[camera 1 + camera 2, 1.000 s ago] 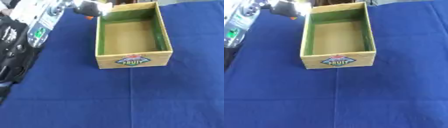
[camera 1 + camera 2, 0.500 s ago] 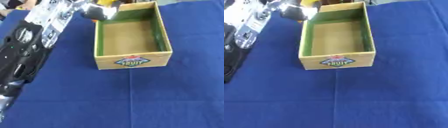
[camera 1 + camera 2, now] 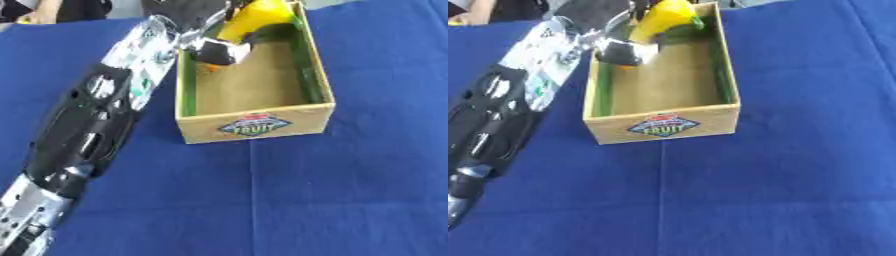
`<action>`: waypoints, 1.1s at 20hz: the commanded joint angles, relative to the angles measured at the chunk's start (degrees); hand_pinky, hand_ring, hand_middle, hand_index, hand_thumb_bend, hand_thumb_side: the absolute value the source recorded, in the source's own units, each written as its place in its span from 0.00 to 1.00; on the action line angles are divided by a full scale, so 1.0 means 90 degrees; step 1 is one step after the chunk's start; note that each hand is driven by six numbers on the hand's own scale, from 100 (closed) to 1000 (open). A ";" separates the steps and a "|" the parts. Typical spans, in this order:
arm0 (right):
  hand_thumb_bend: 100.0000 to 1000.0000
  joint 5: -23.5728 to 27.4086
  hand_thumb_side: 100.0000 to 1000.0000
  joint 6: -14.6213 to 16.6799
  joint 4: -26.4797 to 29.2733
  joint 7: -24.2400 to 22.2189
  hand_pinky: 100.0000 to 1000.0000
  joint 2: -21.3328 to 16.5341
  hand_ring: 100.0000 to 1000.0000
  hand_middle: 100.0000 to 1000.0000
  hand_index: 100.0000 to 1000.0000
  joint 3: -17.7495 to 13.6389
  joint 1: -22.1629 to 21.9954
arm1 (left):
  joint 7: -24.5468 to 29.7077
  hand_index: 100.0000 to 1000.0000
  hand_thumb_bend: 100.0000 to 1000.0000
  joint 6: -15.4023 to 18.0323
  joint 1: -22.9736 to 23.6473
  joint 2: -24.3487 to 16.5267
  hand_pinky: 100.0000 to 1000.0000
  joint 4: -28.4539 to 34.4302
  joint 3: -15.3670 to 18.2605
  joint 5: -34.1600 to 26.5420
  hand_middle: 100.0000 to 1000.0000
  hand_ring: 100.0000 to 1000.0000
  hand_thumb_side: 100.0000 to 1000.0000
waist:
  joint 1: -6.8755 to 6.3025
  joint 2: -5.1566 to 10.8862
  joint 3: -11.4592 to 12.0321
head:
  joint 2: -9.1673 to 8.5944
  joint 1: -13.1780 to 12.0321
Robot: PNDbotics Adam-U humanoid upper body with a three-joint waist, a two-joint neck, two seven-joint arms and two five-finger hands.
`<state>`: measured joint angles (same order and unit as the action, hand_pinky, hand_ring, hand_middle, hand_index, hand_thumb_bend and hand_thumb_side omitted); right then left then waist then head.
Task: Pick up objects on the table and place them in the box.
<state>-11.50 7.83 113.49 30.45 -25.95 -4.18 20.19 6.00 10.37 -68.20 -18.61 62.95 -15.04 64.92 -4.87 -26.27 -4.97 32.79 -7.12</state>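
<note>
Blue cloth [image 3: 350,190] spread over the whole table. Wooden box [image 3: 255,125] with a green lining and a "FRUIT" label standing upright near the top. Left hand [image 3: 197,15] reaching in from the left over the box's far end, fingers curled around a yellow object [image 3: 665,17] held above that far end. Right hand nowhere visible.

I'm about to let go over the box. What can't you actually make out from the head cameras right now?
- The left hand: cut off by the top edge and blurred, so its grip on the yellow object is unclear.
- What the yellow object is: blurred, top cropped.
- The box floor at the far left corner: covered by the hand.
- The right hand: in neither view.
</note>
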 commanded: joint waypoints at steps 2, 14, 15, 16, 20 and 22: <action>0.00 0.0046 1.00 0.0014 0.0123 -0.0046 0.77 -0.0071 0.72 0.71 0.91 0.0000 0.0059 | -0.0214 0.69 0.04 0.0133 -0.0199 0.0093 0.43 -0.0277 0.0107 0.0246 0.47 0.53 0.62 | 0.0034 0.0120 -0.0022 | -0.0092 -0.0057; 0.00 0.0060 1.00 0.0022 0.0123 -0.0048 0.77 -0.0035 0.72 0.71 0.91 -0.0011 0.0055 | 0.0216 0.97 0.51 0.0366 -0.0121 0.0193 0.64 -0.0516 0.0149 0.0799 0.77 0.80 0.77 | 0.0065 0.0121 -0.0023 | -0.0077 -0.0011; 0.00 0.0060 1.00 0.0022 0.0123 -0.0047 0.77 -0.0034 0.72 0.71 0.91 -0.0012 0.0052 | 0.0234 0.97 0.52 0.0345 -0.0111 0.0191 0.64 -0.0502 0.0165 0.0808 0.77 0.79 0.77 | 0.0070 0.0123 -0.0022 | -0.0071 -0.0003; 0.00 0.0060 1.00 0.0021 0.0123 -0.0046 0.77 -0.0031 0.72 0.71 0.91 -0.0014 0.0048 | 0.0233 0.97 0.52 0.0317 -0.0099 0.0193 0.64 -0.0473 0.0190 0.0792 0.76 0.79 0.77 | 0.0074 0.0124 -0.0020 | -0.0063 0.0002; 0.00 0.0058 1.00 0.0006 0.0123 -0.0040 0.77 -0.0017 0.72 0.71 0.91 -0.0020 0.0013 | 0.0183 0.97 0.57 0.0198 -0.0067 0.0144 0.64 -0.0233 0.0281 0.0618 0.77 0.79 0.79 | 0.0083 0.0145 0.0024 | -0.0013 0.0055; 0.00 0.0057 1.00 -0.0001 0.0123 -0.0039 0.77 -0.0012 0.72 0.71 0.91 -0.0022 -0.0007 | 0.0172 0.96 0.57 0.0130 -0.0056 0.0081 0.63 -0.0019 0.0324 0.0466 0.76 0.78 0.79 | 0.0087 0.0165 0.0071 | 0.0017 0.0085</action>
<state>-11.18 7.87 113.49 30.07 -25.39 -3.99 19.98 7.68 11.99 -67.84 -16.20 60.82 -13.08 69.89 -4.48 -26.50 -4.24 32.70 -6.57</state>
